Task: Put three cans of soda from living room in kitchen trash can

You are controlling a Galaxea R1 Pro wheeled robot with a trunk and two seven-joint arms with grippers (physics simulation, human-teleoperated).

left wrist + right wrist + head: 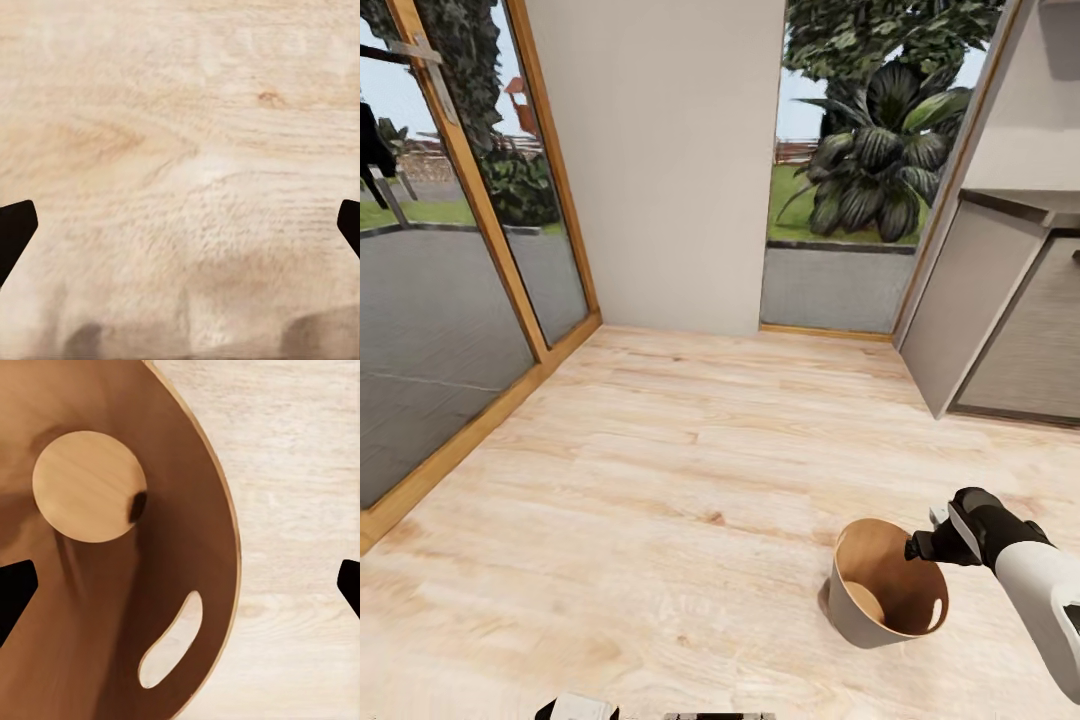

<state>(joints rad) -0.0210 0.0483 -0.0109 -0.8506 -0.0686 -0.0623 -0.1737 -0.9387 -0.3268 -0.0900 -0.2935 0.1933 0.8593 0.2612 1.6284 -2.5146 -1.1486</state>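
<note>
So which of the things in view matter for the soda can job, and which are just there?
For the job:
bin, looks empty inside
right gripper, over the bin's rim

Just there:
glass doors
grey cabinet
wood floor

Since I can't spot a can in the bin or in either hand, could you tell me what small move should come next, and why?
Probably lift the right hand clear of the bin and head back for a can. The hand hangs over the bin's rim, its fingers spread with nothing between them, and the bin's round bottom looks bare.
</note>
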